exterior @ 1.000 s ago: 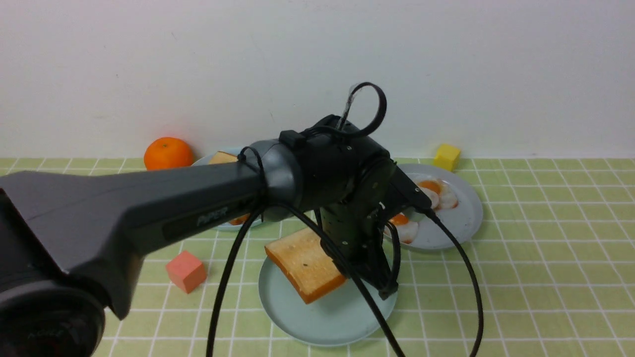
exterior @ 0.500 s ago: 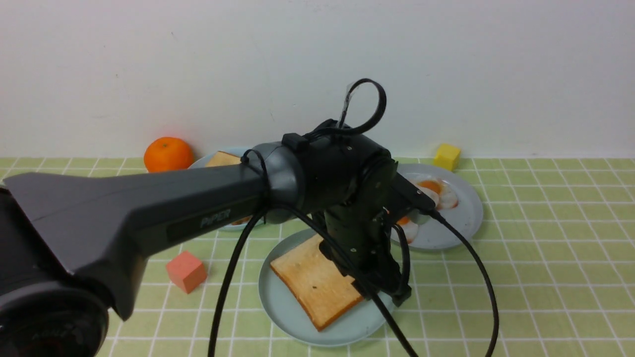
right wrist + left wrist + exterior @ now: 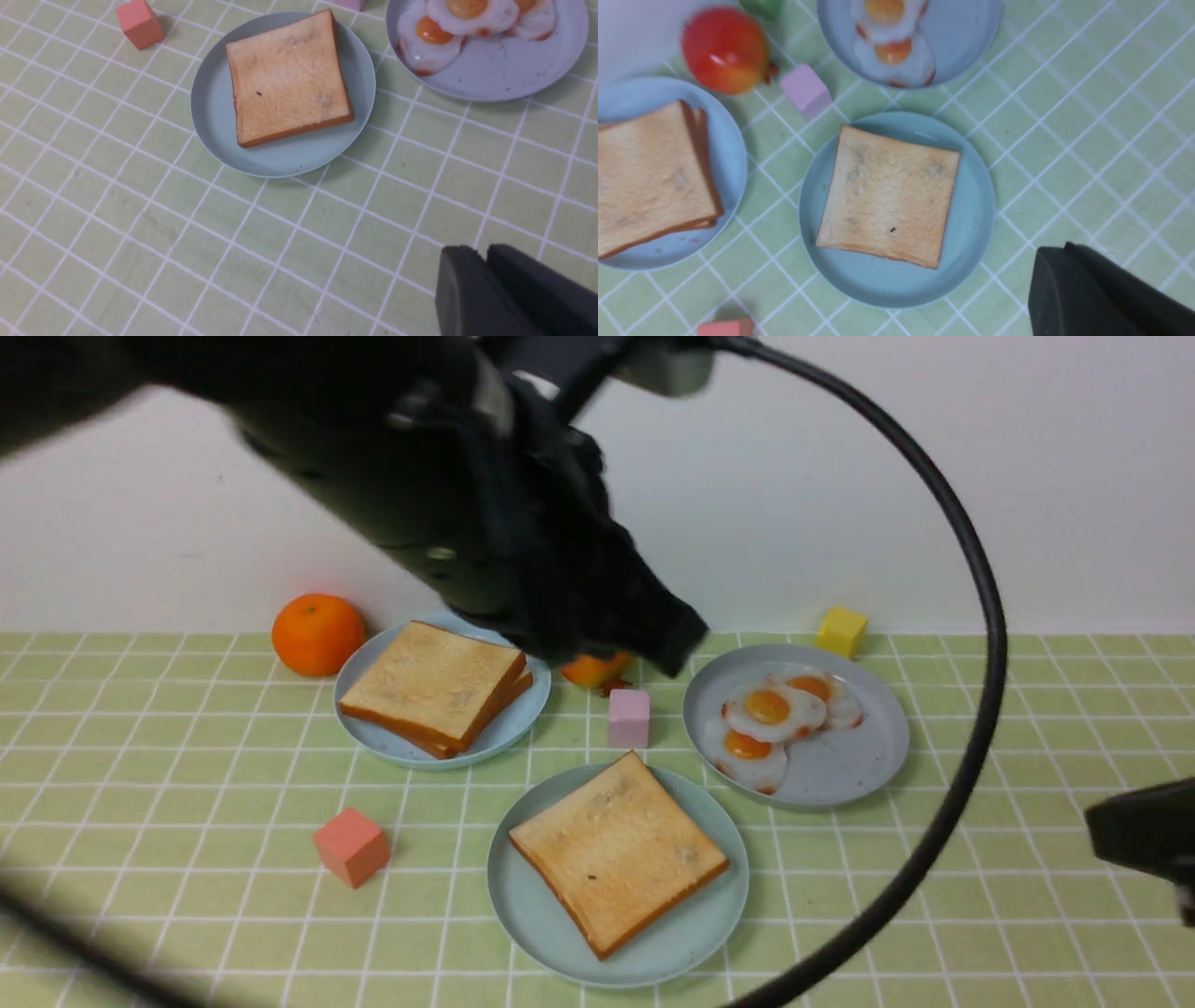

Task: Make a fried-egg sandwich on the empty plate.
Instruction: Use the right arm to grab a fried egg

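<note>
Your left gripper (image 3: 674, 651) is lifting up and away from the empty plate (image 3: 695, 941), fingers clenched on nothing, leaving one toast slice (image 3: 618, 852) lying flat on it. Your right gripper (image 3: 486, 289) is hovering off that plate's right side. Its fingers are sitting close together, and I cannot tell whether they are parting. You should be aiming for the fried egg (image 3: 750, 753) nearest the plate, pinching its white rim and lifting it clear of the other eggs (image 3: 770, 705).

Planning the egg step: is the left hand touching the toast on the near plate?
Apart. The left wrist view shows the whole toast lying bare on the plate, the left hand well clear of it.
</note>
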### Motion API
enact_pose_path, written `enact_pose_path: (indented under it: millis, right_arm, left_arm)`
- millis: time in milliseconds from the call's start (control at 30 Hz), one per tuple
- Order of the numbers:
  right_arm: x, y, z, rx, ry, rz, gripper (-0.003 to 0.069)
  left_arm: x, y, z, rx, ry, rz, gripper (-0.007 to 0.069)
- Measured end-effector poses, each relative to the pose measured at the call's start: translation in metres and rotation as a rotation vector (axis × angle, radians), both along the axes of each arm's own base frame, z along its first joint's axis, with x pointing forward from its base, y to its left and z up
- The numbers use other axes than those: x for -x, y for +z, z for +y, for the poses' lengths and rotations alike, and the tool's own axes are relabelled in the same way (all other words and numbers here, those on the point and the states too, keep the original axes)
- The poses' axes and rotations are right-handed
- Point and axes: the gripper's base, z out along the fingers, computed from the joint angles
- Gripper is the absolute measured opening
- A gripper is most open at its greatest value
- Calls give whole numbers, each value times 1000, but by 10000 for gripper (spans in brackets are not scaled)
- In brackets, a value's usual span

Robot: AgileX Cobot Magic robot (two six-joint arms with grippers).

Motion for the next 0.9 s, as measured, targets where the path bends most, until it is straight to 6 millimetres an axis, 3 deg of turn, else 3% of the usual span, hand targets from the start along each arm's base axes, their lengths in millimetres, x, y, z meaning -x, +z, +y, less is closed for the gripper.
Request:
enact_pose_path:
  millis: [133,267,367,467,567,733,900]
  right_arm:
    - [-47,-22,16,45,49,65,95]
    - [-90,-38,29,86,79,125,108]
    - [-118,-50,38,97,78,163,128]
    - [-148,-66,46,61,4,221,162]
    - [-177,-81,47,-30,-162,289,222]
    - [-216,-107,20,-185,-440,410,326]
    - [-240,-138,1,-311,-550,508,393]
  left_arm:
    - [55,7,52,133,22,-75,-13]
    - [106,-20,101,266,37,-160,-13]
    - [130,-44,124,319,39,-215,-13]
    - [144,-66,139,343,40,-259,-13]
    - [155,-74,150,376,41,-291,-13]
    - [171,-66,165,486,39,-382,-13]
    - [171,-65,166,496,40,-386,-13]
